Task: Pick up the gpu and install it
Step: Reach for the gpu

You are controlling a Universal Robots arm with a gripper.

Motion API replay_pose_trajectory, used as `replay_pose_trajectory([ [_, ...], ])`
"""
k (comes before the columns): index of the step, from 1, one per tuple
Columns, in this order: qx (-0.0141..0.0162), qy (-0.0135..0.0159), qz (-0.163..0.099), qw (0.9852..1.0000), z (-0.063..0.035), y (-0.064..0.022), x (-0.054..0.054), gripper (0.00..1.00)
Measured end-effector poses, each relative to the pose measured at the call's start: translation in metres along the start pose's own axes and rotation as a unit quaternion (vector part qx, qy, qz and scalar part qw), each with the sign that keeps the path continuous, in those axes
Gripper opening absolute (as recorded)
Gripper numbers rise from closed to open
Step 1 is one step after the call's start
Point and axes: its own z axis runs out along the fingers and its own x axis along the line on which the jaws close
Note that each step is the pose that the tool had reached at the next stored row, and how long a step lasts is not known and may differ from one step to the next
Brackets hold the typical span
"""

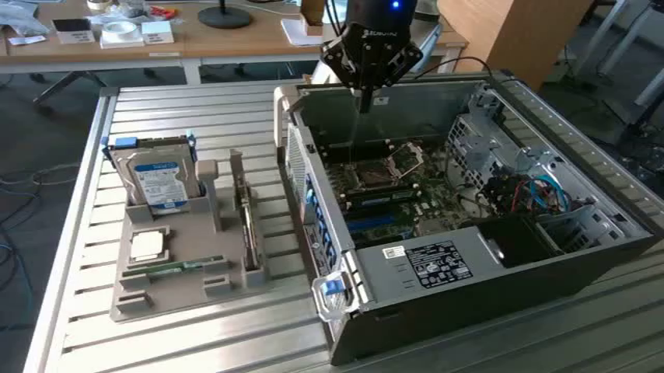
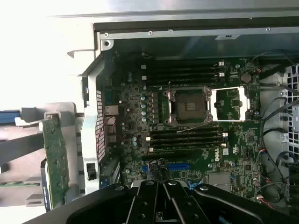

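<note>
Exterior view: closed, empty claw (image 1: pixel 365 101) hangs just inside the open case's (image 1: pixel 467 311) rim, gpu (image 1: pixel 247 229) well apart in its tray (image 1: pixel 166 301).

The claw (image 1: pixel 365 99), closed and empty, hangs over the open computer case's (image 1: pixel 467 311) interior. On the exterior view's left, the gpu (image 1: pixel 247 229) stands on edge in a grey holder (image 1: pixel 171 299) on the tabletop (image 1: pixel 186 105).

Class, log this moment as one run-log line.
gripper: shut, over open computer case | gpu: on edge in gray holder, not gripped | install: not done

Blown-out white glare beside a dim, shadowed case (image 2: pixel 187 33) interior.
</note>
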Motion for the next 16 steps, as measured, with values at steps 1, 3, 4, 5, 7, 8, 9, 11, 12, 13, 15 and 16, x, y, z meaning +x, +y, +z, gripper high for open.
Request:
replay_pose_trajectory([
  [1,0.0000,0.0000,0.000,1.0000,0.0000,0.0000,0.0000,0.11],
  [3,0.0000,0.0000,0.000,1.0000,0.0000,0.0000,0.0000,0.11],
  [4,0.0000,0.0000,0.000,1.0000,0.0000,0.0000,0.0000,0.11],
  [5,0.0000,0.0000,0.000,1.0000,0.0000,0.0000,0.0000,0.11],
  [7,0.0000,0.0000,0.000,1.0000,0.0000,0.0000,0.0000,0.11],
  [8,0.0000,0.0000,0.000,1.0000,0.0000,0.0000,0.0000,0.11],
  [9,-0.0001,-0.0001,0.000,1.0000,0.0000,0.0000,0.0004,0.11],
  [11,-0.0001,-0.0001,0.000,1.0000,0.0000,-0.0001,0.0017,0.11],
  [12,0.0000,0.0000,0.000,1.0000,-0.0001,-0.0002,0.0023,0.11],
  [13,0.0000,0.0000,0.000,1.0000,-0.0001,-0.0002,0.0032,0.11],
  [15,0.0000,0.0000,0.000,1.0000,-0.0001,-0.0004,0.0052,0.11],
  [16,0.0000,0.0000,0.001,1.0000,-0.0002,-0.0004,0.0064,0.11],
])
